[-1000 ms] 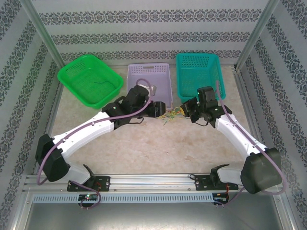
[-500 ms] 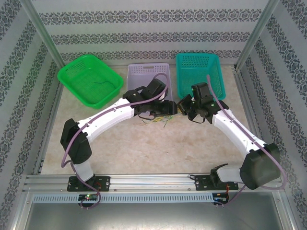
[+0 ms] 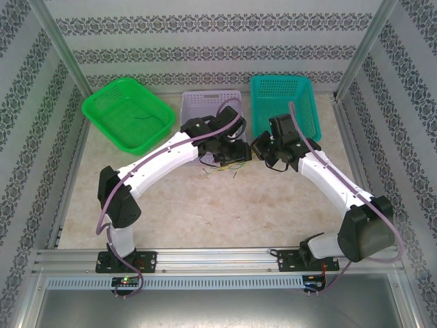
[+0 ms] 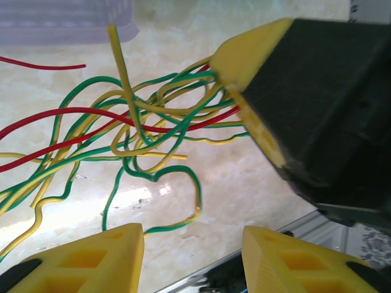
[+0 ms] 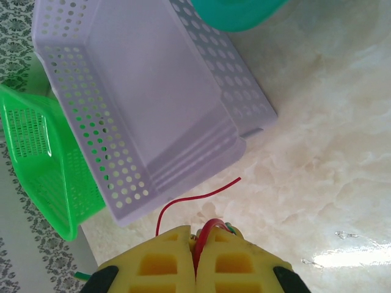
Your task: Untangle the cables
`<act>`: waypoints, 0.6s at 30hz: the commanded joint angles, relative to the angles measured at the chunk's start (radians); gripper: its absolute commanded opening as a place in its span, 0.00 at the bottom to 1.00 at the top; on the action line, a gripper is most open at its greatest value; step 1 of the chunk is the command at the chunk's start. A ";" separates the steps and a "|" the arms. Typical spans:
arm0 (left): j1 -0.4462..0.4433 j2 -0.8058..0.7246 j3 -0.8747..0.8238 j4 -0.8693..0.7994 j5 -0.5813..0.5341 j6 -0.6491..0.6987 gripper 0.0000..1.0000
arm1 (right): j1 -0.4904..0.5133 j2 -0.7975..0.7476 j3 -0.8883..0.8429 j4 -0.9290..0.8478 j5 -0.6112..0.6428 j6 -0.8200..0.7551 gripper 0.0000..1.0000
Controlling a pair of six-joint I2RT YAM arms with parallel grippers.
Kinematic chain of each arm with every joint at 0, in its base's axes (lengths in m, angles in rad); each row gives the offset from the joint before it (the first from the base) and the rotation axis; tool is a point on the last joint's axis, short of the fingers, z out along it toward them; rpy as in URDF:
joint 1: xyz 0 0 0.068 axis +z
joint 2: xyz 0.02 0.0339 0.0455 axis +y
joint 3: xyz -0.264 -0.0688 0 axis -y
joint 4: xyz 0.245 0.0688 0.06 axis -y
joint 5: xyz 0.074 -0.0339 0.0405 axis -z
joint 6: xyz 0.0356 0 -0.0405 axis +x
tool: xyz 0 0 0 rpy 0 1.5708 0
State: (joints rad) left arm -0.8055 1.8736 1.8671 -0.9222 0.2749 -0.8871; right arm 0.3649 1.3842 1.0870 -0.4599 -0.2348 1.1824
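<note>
On my left wrist feed, the cables [image 4: 153,128] form a loose green, yellow and red bundle. Its long axis runs roughly left to right, fanning from the right gripper [image 4: 247,61] at upper right toward the left edge. One yellow end points up at the top of the frame. The right gripper's jaws are pressed together on the strands. My left gripper [image 4: 194,256] sits at the bottom with its jaws apart, just short of a green loop. From above, the cables hang mid-frame above the table [image 3: 225,205], just below the purple basket [image 3: 205,102].
</note>
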 commanded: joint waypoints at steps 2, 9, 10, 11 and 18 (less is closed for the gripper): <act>-0.018 0.022 0.005 -0.057 -0.053 0.084 0.45 | 0.005 0.013 0.043 0.006 -0.033 0.044 0.00; -0.021 0.056 -0.005 -0.026 -0.106 0.154 0.38 | 0.005 0.013 0.048 0.012 -0.064 0.078 0.00; -0.022 0.059 -0.006 -0.027 -0.126 0.161 0.32 | 0.003 0.012 0.045 0.012 -0.064 0.080 0.00; -0.021 0.058 -0.006 -0.033 -0.160 0.169 0.23 | 0.003 0.009 0.044 0.009 -0.065 0.080 0.00; 0.018 -0.063 -0.136 -0.090 -0.378 0.183 0.00 | -0.066 -0.040 -0.021 -0.013 -0.075 0.051 0.00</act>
State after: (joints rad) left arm -0.8150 1.8786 1.7859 -0.9360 0.0303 -0.7311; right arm 0.3347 1.3911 1.0946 -0.4595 -0.2878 1.2385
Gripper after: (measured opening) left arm 0.049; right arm 0.056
